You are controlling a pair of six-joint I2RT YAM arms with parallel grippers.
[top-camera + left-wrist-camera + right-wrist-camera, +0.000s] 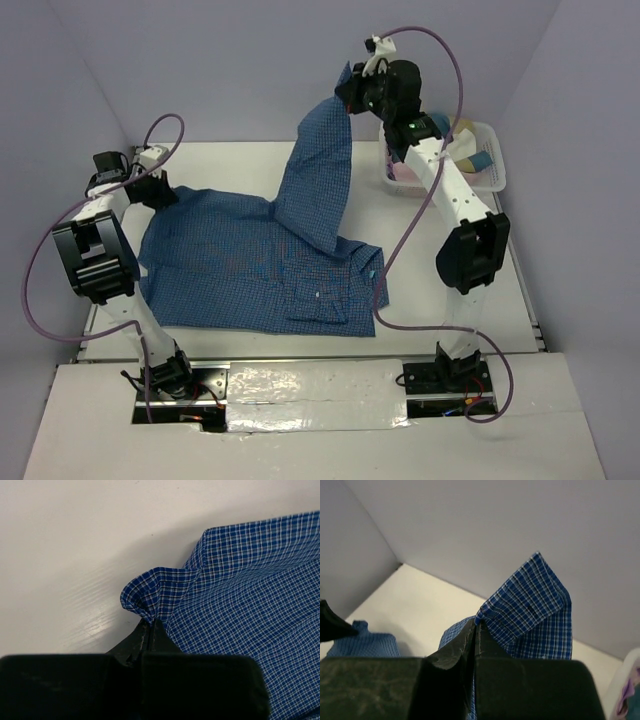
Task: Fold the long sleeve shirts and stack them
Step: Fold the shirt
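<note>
A blue fine-checked long sleeve shirt (250, 270) lies spread across the white table, its body toward the front. My right gripper (352, 92) is raised high at the back and shut on the cuff (527, 602) of one sleeve, so that sleeve hangs stretched up from the shirt. At the table's back left, my left gripper (160, 190) sits low and is shut on a corner of the shirt (150, 592). In the left wrist view the pinched cloth bunches just above the closed fingertips (159, 630).
A clear plastic bin (470, 160) holding coloured cloths stands at the back right, close behind the right arm. Purple cables loop over both arms. Bare white table (230, 165) shows behind the shirt, and grey walls enclose the back and sides.
</note>
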